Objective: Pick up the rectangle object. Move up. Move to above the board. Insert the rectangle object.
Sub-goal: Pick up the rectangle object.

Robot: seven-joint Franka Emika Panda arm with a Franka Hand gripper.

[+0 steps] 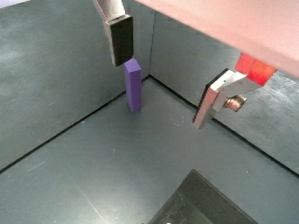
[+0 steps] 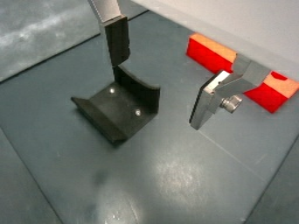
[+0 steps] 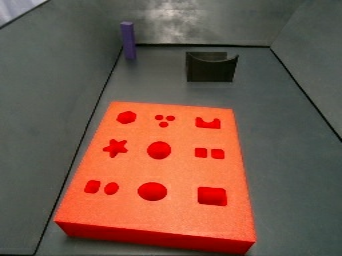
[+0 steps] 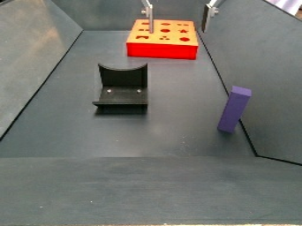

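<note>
One small purple rectangle block (image 1: pixel 135 86) stands upright, not yet picked up. The end effector (image 1: pixel 170 74) hangs wide open beside it, far from the big orange-red board (image 3: pixel 162 170). Next, I think, it must straddle the block.

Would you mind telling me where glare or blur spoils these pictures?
In a side view, a pale glare patch sits on the back wall behind the purple block; the board is sharp, its holes clear. In a wrist view, the open gripper is crisp, with a pale pink blur across the corner above it.
</note>
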